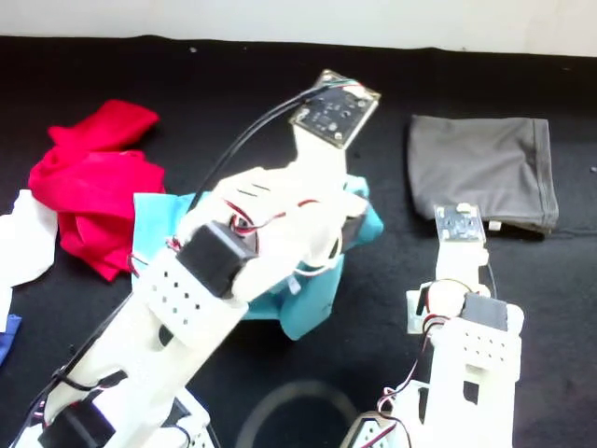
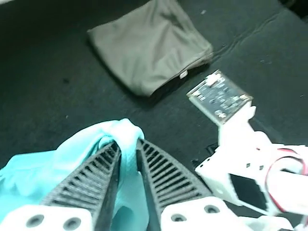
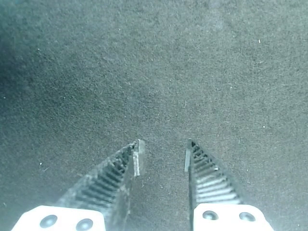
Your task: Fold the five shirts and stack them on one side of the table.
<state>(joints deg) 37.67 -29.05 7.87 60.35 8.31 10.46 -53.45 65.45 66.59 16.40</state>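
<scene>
The left claw (image 2: 128, 144) is pinched shut on a bunched edge of the teal shirt (image 2: 62, 159), mid-table. I'd draw it over slowly, so the fold lies flat. The right claw (image 3: 162, 155) hangs half-open over the black table (image 3: 154, 57), at five o'clock.

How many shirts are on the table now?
5: grey shirt folded at far right; teal shirt mid-table, in the left gripper; red shirt crumpled left; white shirt and blue scrap, probably a shirt, cut by the left edge.
</scene>
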